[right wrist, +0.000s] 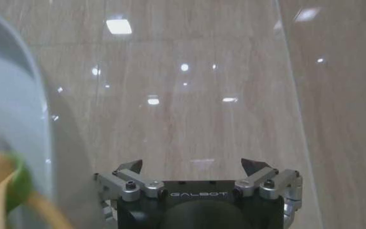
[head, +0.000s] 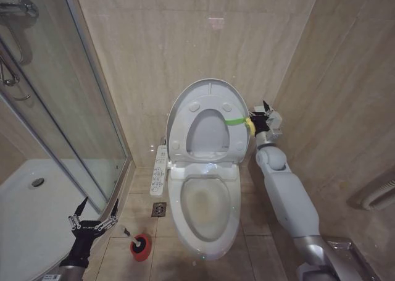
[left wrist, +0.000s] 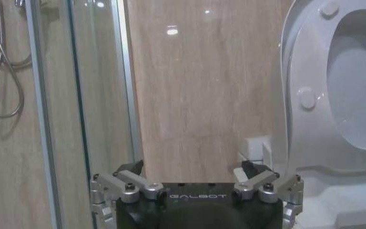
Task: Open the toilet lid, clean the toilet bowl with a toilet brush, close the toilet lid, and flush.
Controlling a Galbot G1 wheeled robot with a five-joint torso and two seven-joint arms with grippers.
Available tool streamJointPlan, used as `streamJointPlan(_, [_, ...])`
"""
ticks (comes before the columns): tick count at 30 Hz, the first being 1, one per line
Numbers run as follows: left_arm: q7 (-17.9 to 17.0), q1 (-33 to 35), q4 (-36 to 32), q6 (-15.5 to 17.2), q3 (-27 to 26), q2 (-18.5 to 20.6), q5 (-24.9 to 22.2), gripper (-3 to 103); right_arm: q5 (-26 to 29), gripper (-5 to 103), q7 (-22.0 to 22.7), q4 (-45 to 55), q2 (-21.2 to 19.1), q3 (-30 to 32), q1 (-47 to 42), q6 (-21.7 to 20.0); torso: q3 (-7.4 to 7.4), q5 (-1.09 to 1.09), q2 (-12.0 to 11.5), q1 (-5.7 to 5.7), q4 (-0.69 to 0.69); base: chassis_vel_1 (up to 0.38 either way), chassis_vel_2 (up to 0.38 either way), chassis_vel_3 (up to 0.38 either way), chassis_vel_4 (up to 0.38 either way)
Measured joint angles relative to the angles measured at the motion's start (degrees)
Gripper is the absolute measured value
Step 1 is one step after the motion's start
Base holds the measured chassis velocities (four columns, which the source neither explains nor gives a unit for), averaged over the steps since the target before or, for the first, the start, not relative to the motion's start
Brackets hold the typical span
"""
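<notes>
Head view: glossy oval toilet lid (head: 208,117) stands upright above the ceramic toilet bowl (head: 203,216); right gripper (head: 266,112) spread beside its strap, left gripper (head: 94,210) splayed near the toilet brush (head: 131,234).

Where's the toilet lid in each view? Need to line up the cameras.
Head view: toilet lid upright against the wall, centre.
Left wrist view: its underside with round bumpers, beyond the open left gripper.
Right wrist view: its curved white edge.
Landmark shared by head and right wrist views: green-yellow strap at its edge.
</notes>
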Motion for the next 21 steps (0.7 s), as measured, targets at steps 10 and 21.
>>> streamJointPlan(10, [0.0,0.0,0.0,0.0,0.0,0.0,0.0,100,2.2,100,0.4,8.0,-3.2,1.8,-6.2,-1.1,0.0,-0.01,0.0,0.0,-0.01,0.0,0.0,0.0,0.0])
streamJointPlan(21, [0.0,0.0,0.0,0.0,0.0,0.0,0.0,100,2.9,100,0.6,13.1,-3.6,2.9,-14.6,-1.0,0.0,-0.01,0.0,0.0,-0.04,0.0,0.0,0.0,0.0])
